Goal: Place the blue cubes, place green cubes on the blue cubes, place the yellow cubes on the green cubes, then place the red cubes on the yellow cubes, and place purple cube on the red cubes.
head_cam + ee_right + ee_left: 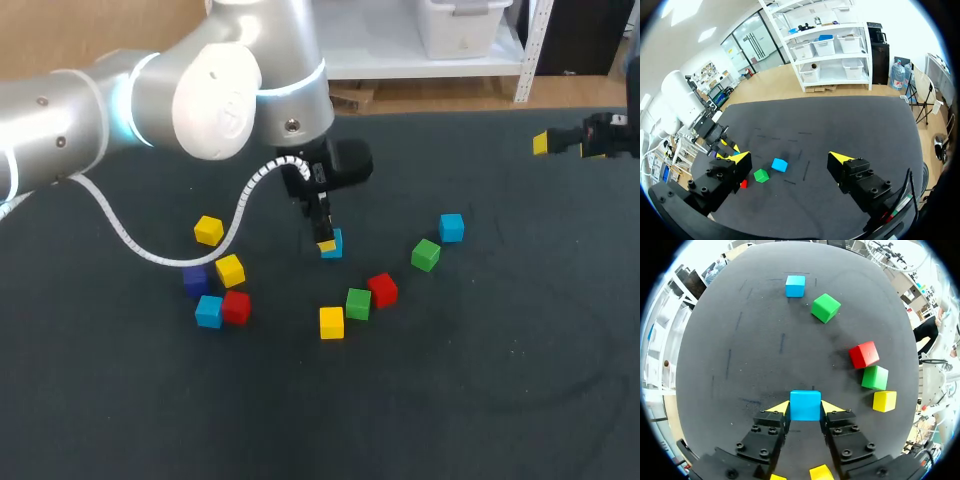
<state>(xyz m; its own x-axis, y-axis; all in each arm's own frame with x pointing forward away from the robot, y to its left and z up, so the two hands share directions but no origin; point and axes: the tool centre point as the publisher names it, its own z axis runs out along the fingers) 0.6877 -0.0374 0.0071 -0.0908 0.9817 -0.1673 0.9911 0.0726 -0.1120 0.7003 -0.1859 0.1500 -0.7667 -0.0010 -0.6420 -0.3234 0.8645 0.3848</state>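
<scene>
My left gripper [326, 240] is shut on a blue cube [332, 243] near the table's middle; in its wrist view the two yellow tips press the sides of that cube [805, 405]. Ahead of it lie another blue cube [795, 286], a green cube [825, 307], a red cube [863, 354], a second green cube [875, 377] and a yellow cube [884, 401]. To the left sit a purple cube [195, 281], two yellow cubes [208, 230] [230, 270], a blue cube [209, 311] and a red cube [237, 307]. My right gripper [545, 143] hangs open and empty at the far right.
The dark table mat [480, 380] stretches bare across the front and right. A coiled white cable [150, 255] from my left arm droops over the left group of cubes. The right wrist view shows a blue cube [779, 164] and a green one [760, 175] far ahead of its gripper [790, 157].
</scene>
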